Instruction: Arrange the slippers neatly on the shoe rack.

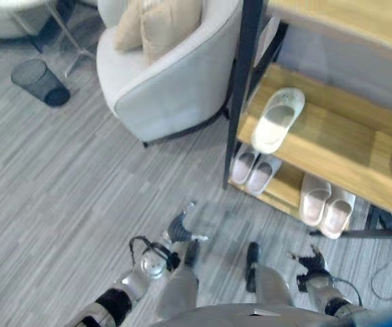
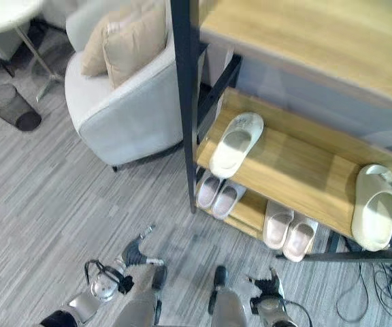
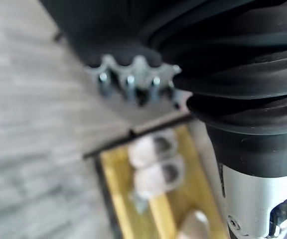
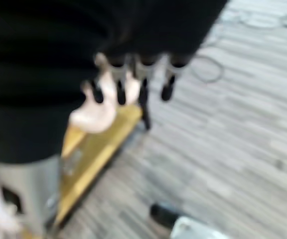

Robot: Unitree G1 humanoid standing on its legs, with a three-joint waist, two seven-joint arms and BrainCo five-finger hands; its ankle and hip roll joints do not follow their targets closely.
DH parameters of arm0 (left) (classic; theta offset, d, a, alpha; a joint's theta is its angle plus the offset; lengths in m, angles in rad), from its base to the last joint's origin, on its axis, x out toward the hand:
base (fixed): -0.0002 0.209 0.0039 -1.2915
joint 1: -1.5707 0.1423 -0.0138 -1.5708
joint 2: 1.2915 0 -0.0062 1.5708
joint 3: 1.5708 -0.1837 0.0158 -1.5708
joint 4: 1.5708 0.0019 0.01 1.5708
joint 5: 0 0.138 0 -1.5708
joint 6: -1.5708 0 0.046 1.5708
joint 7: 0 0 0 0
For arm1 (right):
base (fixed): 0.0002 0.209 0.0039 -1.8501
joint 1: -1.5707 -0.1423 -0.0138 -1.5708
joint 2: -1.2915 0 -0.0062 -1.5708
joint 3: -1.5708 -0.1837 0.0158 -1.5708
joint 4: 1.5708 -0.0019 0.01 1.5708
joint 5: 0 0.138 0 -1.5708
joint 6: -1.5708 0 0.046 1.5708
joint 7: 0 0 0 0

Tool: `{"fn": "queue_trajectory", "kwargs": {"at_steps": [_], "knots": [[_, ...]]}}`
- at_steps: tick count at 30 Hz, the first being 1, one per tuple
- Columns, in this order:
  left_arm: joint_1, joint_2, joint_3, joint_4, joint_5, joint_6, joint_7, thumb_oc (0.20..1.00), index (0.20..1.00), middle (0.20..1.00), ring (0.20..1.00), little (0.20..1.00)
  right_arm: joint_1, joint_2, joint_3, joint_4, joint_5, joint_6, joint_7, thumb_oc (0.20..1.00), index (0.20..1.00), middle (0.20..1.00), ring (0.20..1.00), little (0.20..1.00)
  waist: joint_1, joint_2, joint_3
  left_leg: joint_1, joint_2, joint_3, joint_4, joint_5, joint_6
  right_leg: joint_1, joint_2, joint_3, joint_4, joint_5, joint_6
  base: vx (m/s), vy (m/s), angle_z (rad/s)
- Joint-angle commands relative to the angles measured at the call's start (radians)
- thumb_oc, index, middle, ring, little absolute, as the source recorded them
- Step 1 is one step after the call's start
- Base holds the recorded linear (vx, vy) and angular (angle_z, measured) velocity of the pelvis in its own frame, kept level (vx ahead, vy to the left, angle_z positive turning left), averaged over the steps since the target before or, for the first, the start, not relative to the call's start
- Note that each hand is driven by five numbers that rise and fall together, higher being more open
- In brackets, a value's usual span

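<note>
Looking down from the head camera, I see both hands low over the grey floor (image 1: 60, 204), holding nothing. Left hand (image 1: 180, 230): fingers relaxed and spread. Right hand (image 1: 313, 262): fingers likewise loose and uncurled in its wrist view. Just past them stands the shoe rack (image 2: 182, 102), a dark frame with wooden shelves. Bottom shelf: two pairs of pinkish slippers, one pair (image 1: 254, 172) at the left end, the other pair (image 1: 326, 208) further right, toes overhanging the front edge. Middle shelf: one cream slipper (image 2: 236, 144) lying at an angle near the left post, a second cream slipper (image 2: 375, 208) well apart at the right end. Beyond the rack's left side: a grey armchair (image 1: 169, 88) with cushions, then a dark mesh bin (image 1: 41, 82) standing on the floor
</note>
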Motion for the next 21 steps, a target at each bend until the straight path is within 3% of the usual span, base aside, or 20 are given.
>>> {"fn": "queue_trajectory", "kwargs": {"at_steps": [1, 3, 6, 11, 18, 21], "knots": [[-0.048, 0.041, -0.005, -0.157, -0.013, -0.029, -0.099, 1.000, 1.000, 1.000, 1.000, 1.000, -0.005, -0.019, -0.030, -0.016, -0.026, 0.009, 0.033, 1.000, 1.000, 1.000, 1.000, 1.000, 0.001, -0.008, 0.032, -0.007, 0.018, 0.015, -0.035, 0.001, -0.031, 0.090, -0.039, 0.005, -0.066, 0.005, 0.086, 0.12, -0.032, -0.09], [-0.055, 0.063, -0.049, -0.259, 0.013, -0.033, -0.163, 1.000, 1.000, 1.000, 1.000, 1.000, 0.023, -0.004, -0.037, 0.000, -0.014, 0.018, 0.062, 1.000, 1.000, 1.000, 1.000, 1.000, 0.000, -0.004, -0.018, 0.084, 0.034, 0.026, -0.104, 0.007, -0.035, 0.164, -0.025, 0.002, -0.115, 0.008, 0.090, 0.17, -0.056, -0.10], [-0.062, 0.062, -0.076, -0.293, 0.015, -0.034, -0.190, 1.000, 1.000, 1.000, 1.000, 1.000, 0.036, 0.001, -0.023, 0.006, -0.030, 0.024, 0.073, 1.000, 1.000, 1.000, 1.000, 1.000, -0.001, -0.004, -0.037, 0.129, 0.043, 0.033, -0.137, 0.013, -0.038, 0.203, -0.019, 0.005, -0.139, 0.009, 0.091, 0.09, -0.042, -0.11], [-0.163, -0.013, -0.184, -0.353, -0.012, -0.035, -0.251, 1.000, 1.000, 1.000, 1.000, 1.000, 0.032, 0.029, 0.007, 0.029, -0.025, 0.037, 0.094, 1.000, 1.000, 1.000, 1.000, 1.000, -0.024, 0.003, -0.082, 0.161, 0.043, 0.050, -0.149, 0.021, -0.042, 0.240, -0.013, 0.015, -0.158, 0.016, 0.088, 0.02, -0.046, -0.06], [-0.348, -0.118, -0.302, -0.342, 0.079, -0.054, -0.213, 1.000, 1.000, 1.000, 1.000, 1.000, 0.071, 0.040, 0.048, 0.018, -0.041, 0.033, 0.102, 1.000, 1.000, 1.000, 1.000, 1.000, -0.087, 0.030, -0.094, 0.175, 0.044, 0.087, -0.149, 0.016, -0.043, 0.232, -0.010, 0.052, -0.168, 0.032, 0.089, 0.00, -0.046, -0.16], [-0.396, -0.148, -0.301, -0.306, 0.112, -0.053, -0.173, 1.000, 1.000, 1.000, 1.000, 1.000, 0.085, 0.042, 0.062, 0.013, -0.049, 0.031, 0.098, 1.000, 1.000, 1.000, 1.000, 1.000, -0.107, 0.040, -0.095, 0.191, 0.048, 0.110, -0.149, 0.007, -0.041, 0.234, -0.008, 0.081, -0.184, 0.039, 0.090, 0.04, -0.032, -0.34]]}}
